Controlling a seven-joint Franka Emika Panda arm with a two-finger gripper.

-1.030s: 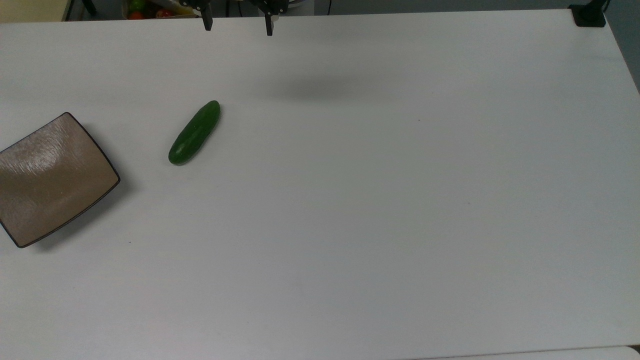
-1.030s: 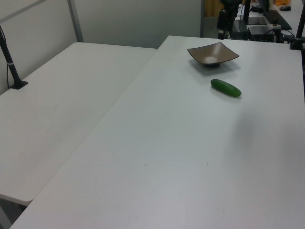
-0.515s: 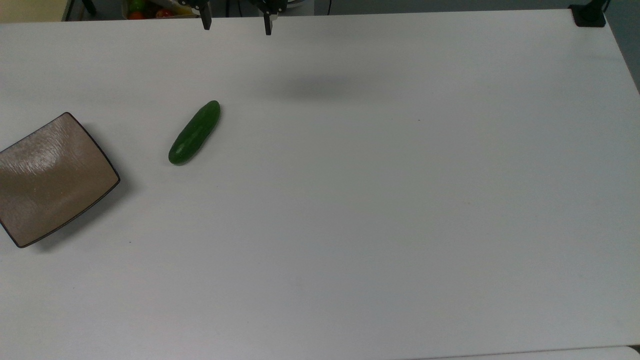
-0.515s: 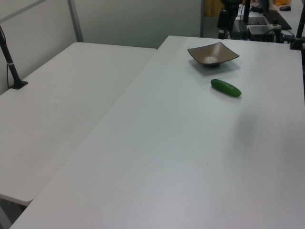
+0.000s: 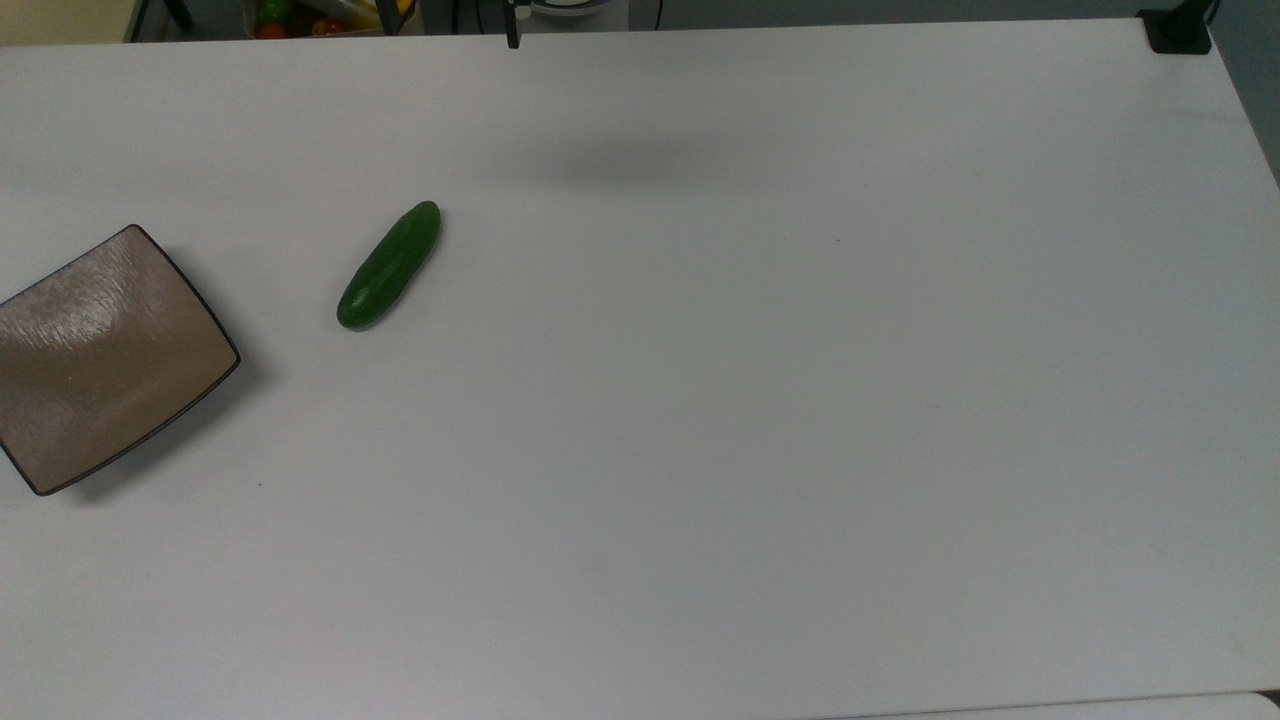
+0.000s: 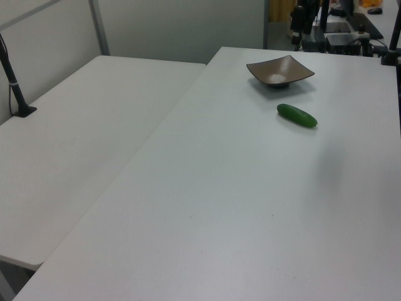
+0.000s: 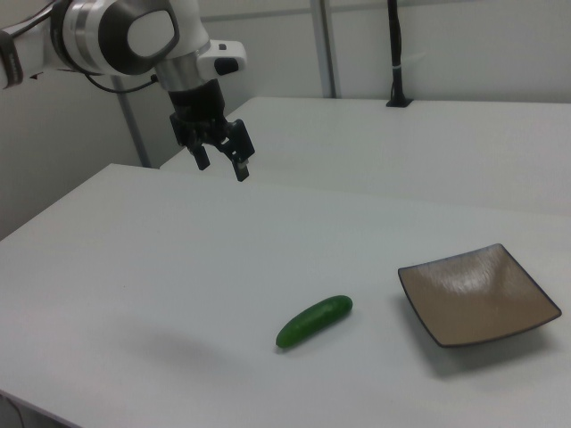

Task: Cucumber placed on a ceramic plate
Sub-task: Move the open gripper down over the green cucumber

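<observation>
Claw (image 7: 222, 162) hung high above counter (image 7: 134, 267), fingers apart, empty. Cucumber (image 7: 313, 321) lay beside ceramic plate (image 7: 478, 294), not touching.

The table (image 5: 760, 420) has a smooth, matt white top that looks like laminate. The cucumber (image 5: 388, 266) has a glossy dark green skin, smooth enough to catch small highlights. The plate (image 5: 100, 356) looks like glazed ceramic, brown and shiny (faint brushed streaks show in the glaze), with a thin dark rim. The arm (image 7: 134, 36) has smooth white shells and dark matt fingers (image 7: 241, 168).
</observation>
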